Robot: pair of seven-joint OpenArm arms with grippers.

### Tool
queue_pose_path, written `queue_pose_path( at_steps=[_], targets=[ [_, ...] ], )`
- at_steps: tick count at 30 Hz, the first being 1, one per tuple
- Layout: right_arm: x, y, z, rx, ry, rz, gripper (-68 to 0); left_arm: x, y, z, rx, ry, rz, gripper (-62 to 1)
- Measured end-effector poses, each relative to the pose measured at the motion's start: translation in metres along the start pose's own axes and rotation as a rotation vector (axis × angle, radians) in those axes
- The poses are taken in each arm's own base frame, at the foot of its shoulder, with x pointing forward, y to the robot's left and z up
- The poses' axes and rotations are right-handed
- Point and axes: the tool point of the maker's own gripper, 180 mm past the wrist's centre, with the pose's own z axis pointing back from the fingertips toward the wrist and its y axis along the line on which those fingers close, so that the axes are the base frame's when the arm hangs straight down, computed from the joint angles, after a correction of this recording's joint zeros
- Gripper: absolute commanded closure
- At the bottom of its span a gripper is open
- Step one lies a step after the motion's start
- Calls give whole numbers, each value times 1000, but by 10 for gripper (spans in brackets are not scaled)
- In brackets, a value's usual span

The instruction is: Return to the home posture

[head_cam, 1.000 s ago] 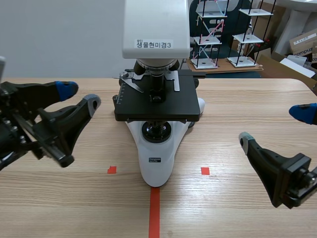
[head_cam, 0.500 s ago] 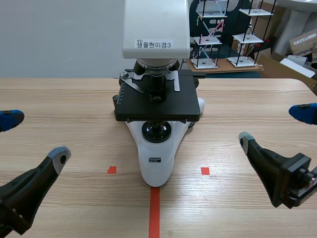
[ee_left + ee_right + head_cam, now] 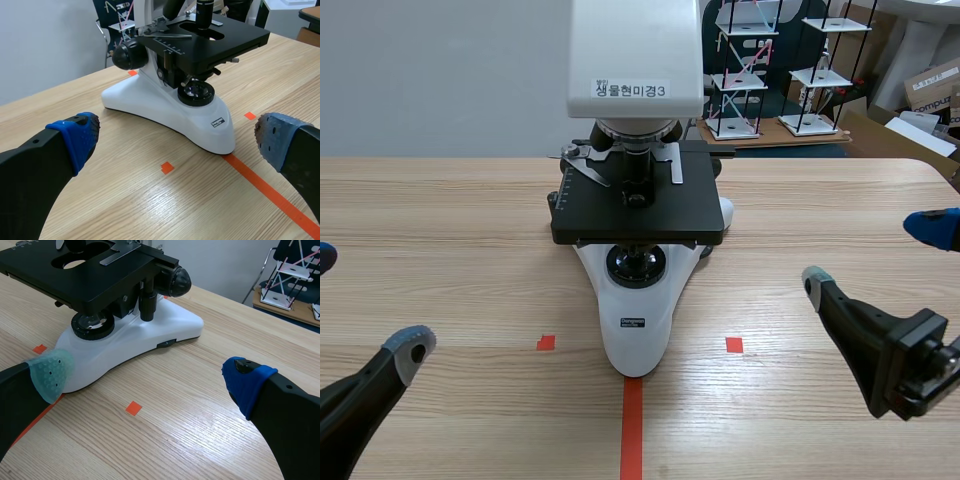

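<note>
Your left gripper [image 3: 365, 305] has pulled well back from the microscope [image 3: 635, 200]. A second ago it sat level with the black stage, just off its side. Now only its two fingertips show, low and near the robot's edge of the table [image 3: 470, 220]. Your right gripper [image 3: 872, 255] has not shifted (same spot in all three scene frames). Both are spread wide, with nothing between the fingers.

You are working on a pale wood-grain table. Behind the microscope is a plain light wall [image 3: 440, 80], and off to its far right stand wire racks [image 3: 745, 70] and a cardboard box [image 3: 932, 88]. An orange-red tape line [image 3: 632, 430] runs from the microscope's base toward the robot, with small tape squares [image 3: 546, 343] on either side of that base.

Each gripper sits to its own side of the microscope, well apart from it and nearer the robot than the stage. Their long axes run along the fingers, slanting inward and away from the robot. In either wrist view you see the microscope's white base ahead, between the spread fingers. The microscope's own long axis runs straight away from the robot, with the narrow foot end nearest the robot (on the tape line).
</note>
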Motion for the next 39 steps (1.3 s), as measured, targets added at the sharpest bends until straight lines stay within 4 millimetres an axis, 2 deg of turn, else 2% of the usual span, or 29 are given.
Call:
queue_pose_path(
  at_steps=[12,39],
  targets=[
    [0,0,0,0,0,0,-657,6,35,3,147,-3,-120,-623],
    [0,0,0,0,0,0,-657,3,32,3,132,13,-144,-623]
  ],
)
